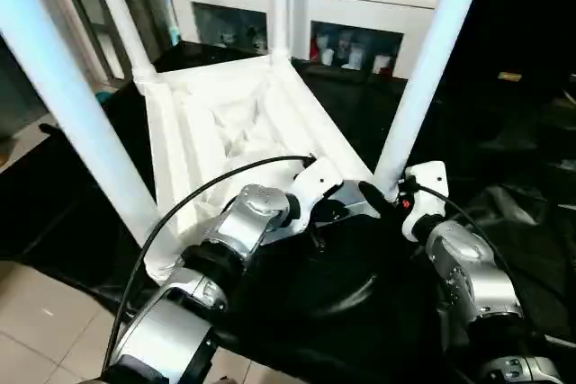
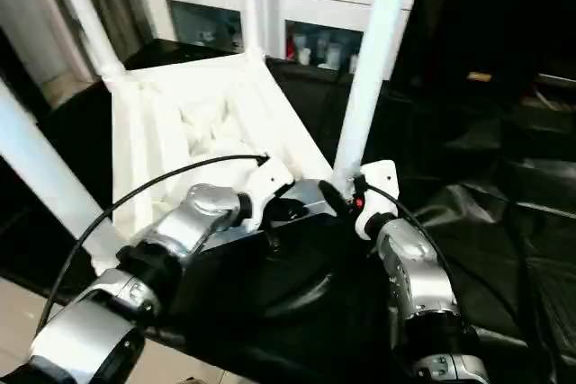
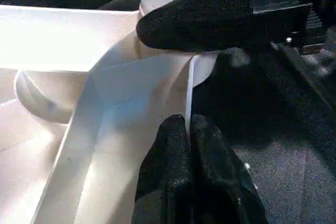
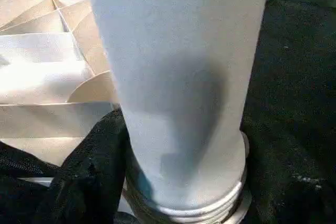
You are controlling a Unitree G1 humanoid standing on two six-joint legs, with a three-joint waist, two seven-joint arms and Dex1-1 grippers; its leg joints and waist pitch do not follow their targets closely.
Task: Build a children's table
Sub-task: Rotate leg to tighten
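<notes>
Black plastic sheeting covers the work surface, and behind it stands a white cabinet with glass doors. On the sheeting the large square white plastic table top lies upside down, its ribbed underside facing up, and 4 long round tapered white plastic legs rise from its corner sockets; the table top's near left corner reaches the sheeting's front edge.

The step in hand looks like seating the last leg, which stands in the top's near right corner. In the right wrist view its threaded base shows a few turns above the socket, so it seems not fully screwed home.

The right gripper has its 2 black fingers set apart around the base of that leg, 1 finger pressed across it; whether they truly clamp it I cannot say for certain. The left gripper has its fingers together, pinching the thin rim of the top just beside the same socket, apparently to steady it.

Next, I judge, the leg needs turning down until the thread disappears while the top is kept from twisting.
</notes>
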